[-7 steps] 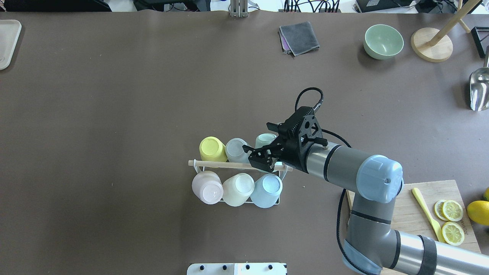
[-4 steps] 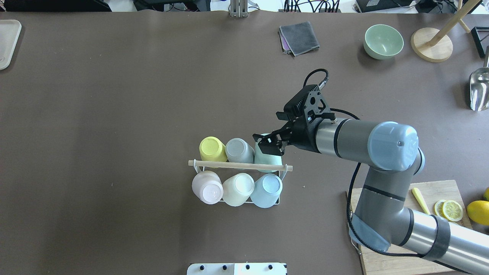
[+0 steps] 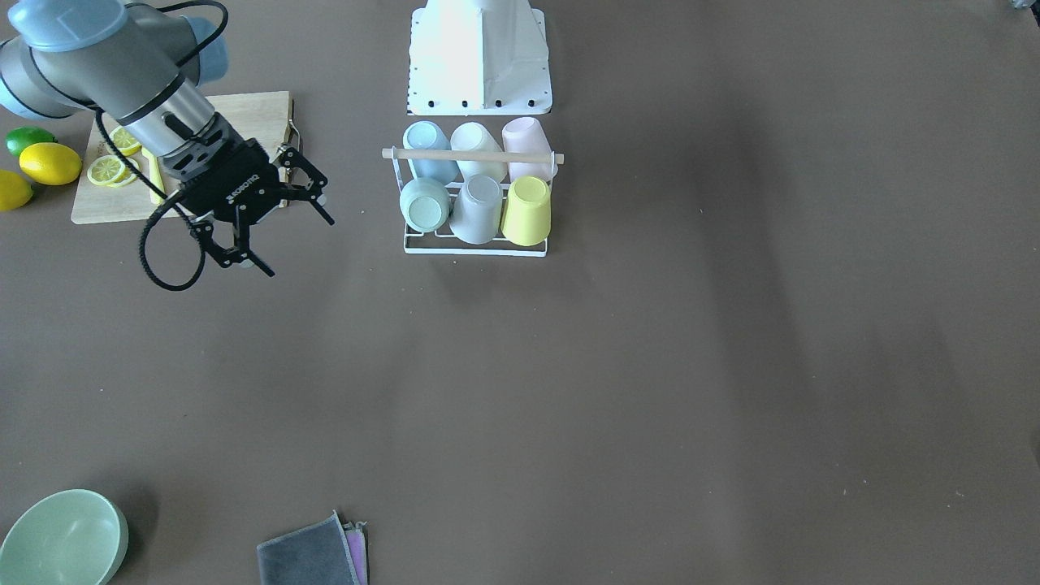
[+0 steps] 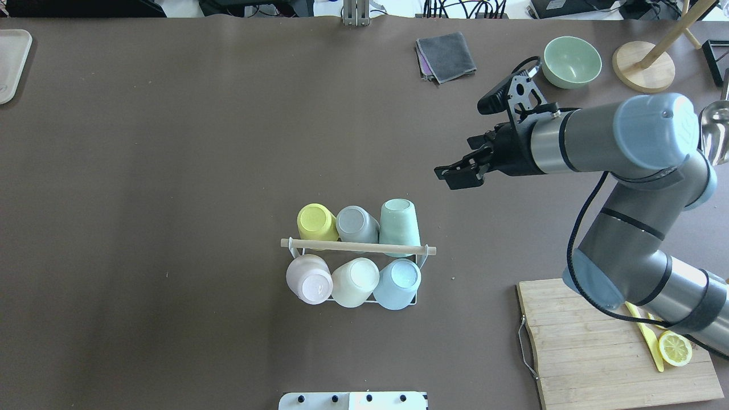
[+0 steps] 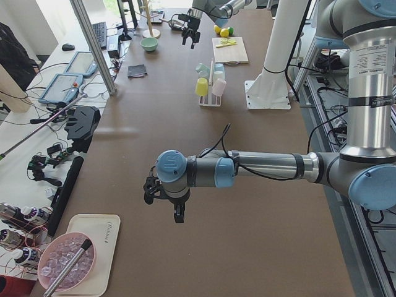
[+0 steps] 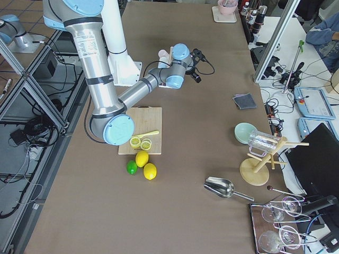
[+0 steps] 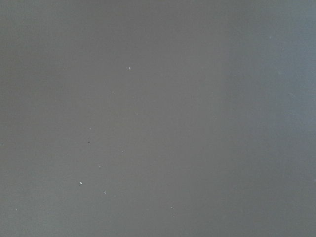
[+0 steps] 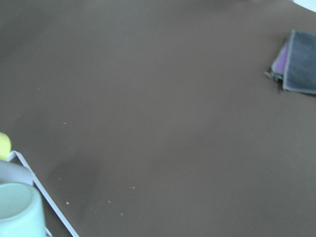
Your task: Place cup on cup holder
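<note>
The cup holder [image 4: 359,247], a white wire rack with a wooden rod across its top, stands near the middle of the table; it also shows in the front view [image 3: 474,154]. Several upside-down cups sit on its prongs, among them a mint green cup [image 4: 398,223] at the far right corner, also seen in the front view [image 3: 425,204] and the right wrist view [image 8: 17,210]. My right gripper [image 4: 455,174] hangs open and empty above bare table, well to the far right of the rack [image 3: 296,244]. My left gripper [image 5: 176,213] shows only in the left side view; it is empty, but I cannot tell whether it is open or closed.
A folded grey cloth [image 4: 446,56] and a green bowl [image 4: 571,61] lie at the far right. A wooden stand [image 4: 643,67] and a metal scoop [image 4: 715,134] are at the right edge. A cutting board [image 4: 592,341] with lemon slices lies near right. A tray [image 4: 11,62] is far left.
My right gripper has drawn back from the mint green cup on the rack and moved up and away to the far right, open and empty. The cup stays on the rack.
</note>
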